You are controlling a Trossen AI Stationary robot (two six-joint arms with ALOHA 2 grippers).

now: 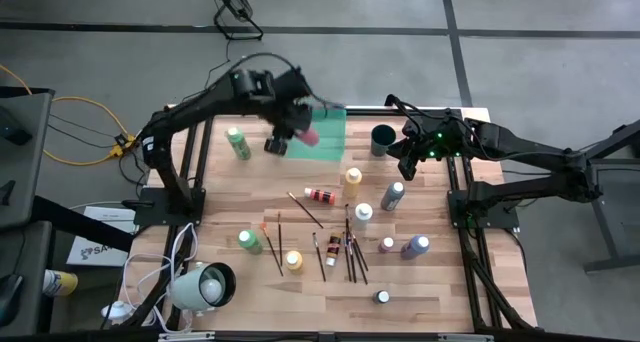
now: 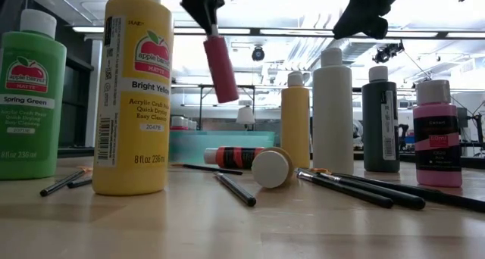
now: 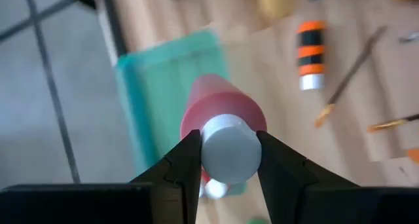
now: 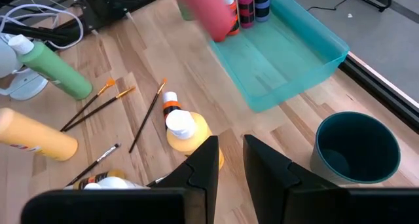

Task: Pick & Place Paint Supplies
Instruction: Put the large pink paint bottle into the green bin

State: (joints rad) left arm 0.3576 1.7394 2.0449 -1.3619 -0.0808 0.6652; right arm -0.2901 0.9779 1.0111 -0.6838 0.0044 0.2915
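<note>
Left pincer [image 1: 291, 134] clamping a pink paint bottle [image 1: 309, 136] by its white cap, carrying it in the air at the near-left edge of the translucent green tray [image 1: 325, 140]. In the low view, bottle hanging cap-up, long axis tilted a little off upright, base well clear of the tabletop [image 1: 430, 282]. In the left wrist view, fingers [image 3: 183, 164] pressing on either side of the cap, tray lying directly beyond the bottle's base; judging from that, the coming move being a short carry over the tray wall and a lowering into it.

In the right wrist view, a few bottles already standing together in one end of the tray, the rest of its floor bare, so likely enough room beside them; tray wall and those standing bottles being the things to clear.

Right pincer [image 1: 410, 158] hovering just beside the dark round cup [image 1: 383, 139], fingers a narrow gap apart, gripping nothing.

Still lying or standing out on the tabletop: green bottle [image 1: 238, 142], yellow bottle [image 1: 352, 180], an orange-and-black bottle [image 1: 322, 195] on its side, a grey-capped bottle [image 1: 392, 195], and several paintbrushes [image 1: 351, 250] scattered near the middle.
</note>
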